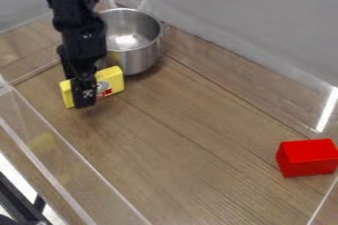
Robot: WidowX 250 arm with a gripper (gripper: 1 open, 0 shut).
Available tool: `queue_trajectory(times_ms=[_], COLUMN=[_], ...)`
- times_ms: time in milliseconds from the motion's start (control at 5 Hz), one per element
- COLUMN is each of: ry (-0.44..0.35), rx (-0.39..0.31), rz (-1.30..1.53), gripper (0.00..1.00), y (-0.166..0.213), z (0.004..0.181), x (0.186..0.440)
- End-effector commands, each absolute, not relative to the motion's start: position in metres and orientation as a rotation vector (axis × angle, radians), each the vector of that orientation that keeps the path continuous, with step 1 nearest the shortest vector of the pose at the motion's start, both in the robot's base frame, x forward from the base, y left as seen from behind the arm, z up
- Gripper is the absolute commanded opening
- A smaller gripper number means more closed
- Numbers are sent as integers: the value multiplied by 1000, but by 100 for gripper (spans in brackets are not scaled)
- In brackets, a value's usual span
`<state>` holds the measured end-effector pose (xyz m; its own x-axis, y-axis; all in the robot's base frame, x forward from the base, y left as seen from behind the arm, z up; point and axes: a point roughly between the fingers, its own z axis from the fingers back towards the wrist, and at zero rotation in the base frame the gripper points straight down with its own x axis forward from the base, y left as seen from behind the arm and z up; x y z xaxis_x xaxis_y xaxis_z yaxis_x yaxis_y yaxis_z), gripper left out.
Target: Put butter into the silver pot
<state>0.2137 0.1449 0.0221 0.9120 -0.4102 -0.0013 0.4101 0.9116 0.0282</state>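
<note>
The brown wooden desk [199, 135] carries all parts of the work. On it, near the back wall, stands the round shiny steel pot [132, 39], upright, with its mouth open. The black robot arm [77, 22] reaches down in front of the pot's left side as the camera sees it.

The small yellow rectangular block of butter [111, 77] lies flat on the desk, just in front of the pot. The red rectangular block [307, 158] lies well apart, at the right edge of the view; it has no part in the task.

The jaws [85, 93] point downward at the butter, overlapping its middle in the view. The long axis of the butter runs obliquely, from lower left to upper right, and the jaws appear to reach across it. Whether they are clenched on the butter or only placed about it cannot be told. Judgement: the step in hand is the grasp. Confirm grip across the short width, then lift above the pot rim before moving toward the pot; a low path risks striking its wall.
</note>
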Motion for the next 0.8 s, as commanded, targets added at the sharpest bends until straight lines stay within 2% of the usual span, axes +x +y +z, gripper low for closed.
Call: queue_trajectory(times_ms=[0, 200, 600], ry=[-42, -43, -45], rx=[62, 69, 74], rz=[-389, -369, -348], gripper=[0, 0, 0], y=[142, 137, 155], z=[27, 32, 27], x=[215, 213, 222])
